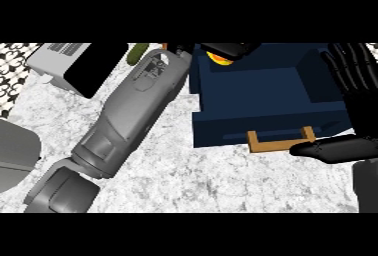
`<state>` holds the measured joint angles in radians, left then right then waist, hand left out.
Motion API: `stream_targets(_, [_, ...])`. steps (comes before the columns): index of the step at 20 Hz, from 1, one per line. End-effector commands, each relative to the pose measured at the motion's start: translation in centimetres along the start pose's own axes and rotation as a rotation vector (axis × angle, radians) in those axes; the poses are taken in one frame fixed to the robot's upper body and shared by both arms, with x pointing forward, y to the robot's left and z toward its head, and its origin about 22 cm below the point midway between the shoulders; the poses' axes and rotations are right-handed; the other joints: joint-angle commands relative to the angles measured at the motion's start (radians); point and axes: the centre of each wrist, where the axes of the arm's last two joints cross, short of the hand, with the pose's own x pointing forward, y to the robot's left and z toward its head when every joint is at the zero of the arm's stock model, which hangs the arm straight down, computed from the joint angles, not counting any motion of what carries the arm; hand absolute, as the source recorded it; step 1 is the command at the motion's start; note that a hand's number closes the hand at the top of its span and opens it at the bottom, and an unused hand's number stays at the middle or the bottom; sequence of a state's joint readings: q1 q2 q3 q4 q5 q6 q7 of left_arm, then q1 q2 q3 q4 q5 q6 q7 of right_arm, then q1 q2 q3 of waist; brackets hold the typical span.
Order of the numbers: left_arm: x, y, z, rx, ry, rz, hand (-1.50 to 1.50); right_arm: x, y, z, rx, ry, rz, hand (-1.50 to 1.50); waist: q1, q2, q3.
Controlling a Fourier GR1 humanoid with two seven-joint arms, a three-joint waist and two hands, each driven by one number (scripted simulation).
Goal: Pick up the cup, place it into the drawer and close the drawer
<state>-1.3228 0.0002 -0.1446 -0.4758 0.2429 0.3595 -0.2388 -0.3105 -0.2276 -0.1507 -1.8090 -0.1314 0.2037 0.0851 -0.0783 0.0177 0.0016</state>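
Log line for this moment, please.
left hand: fingers round cup, at drawer far end | right hand: open, beside handle | drawer: open

- A white-and-grey marbled surface (221, 185) spreads out below me.
- At my far left stands a pale grey appliance (53, 60) with a black face.
- Beyond it, a black-and-white patterned strip (10, 75) borders the surface.

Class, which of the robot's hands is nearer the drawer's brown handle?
Right. The right hand is beside the handle's right end; the left hand holds the cup over the drawer's far end.
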Motion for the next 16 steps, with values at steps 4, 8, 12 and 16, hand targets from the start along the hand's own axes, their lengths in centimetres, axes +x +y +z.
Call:
stream_targets(4, [-2.9,-0.2,0.8,-0.114,0.157,-0.085,1.50,0.3,1.7,-1.7,0.030,-0.035,-0.020,-1.50,-0.055,0.020,0.001])
stream_targets(8, [-4.7,0.0,1.8,-0.152,0.194,-0.133,1.50,0.8,2.1,-1.9,0.076,-0.053,-0.031,-1.50,-0.089,0.024,0.001])
stream_targets(12, [-6.0,0.1,2.6,-0.155,0.177,-0.156,-1.50,0.6,2.9,-2.5,0.113,-0.064,-0.031,-1.50,-0.119,0.039,0.000])
stream_targets(16, [-5.5,0.0,2.6,-0.100,0.150,-0.022,-1.50,1.0,3.6,-3.0,0.218,-0.087,-0.104,-1.50,-0.131,0.033,-0.001])
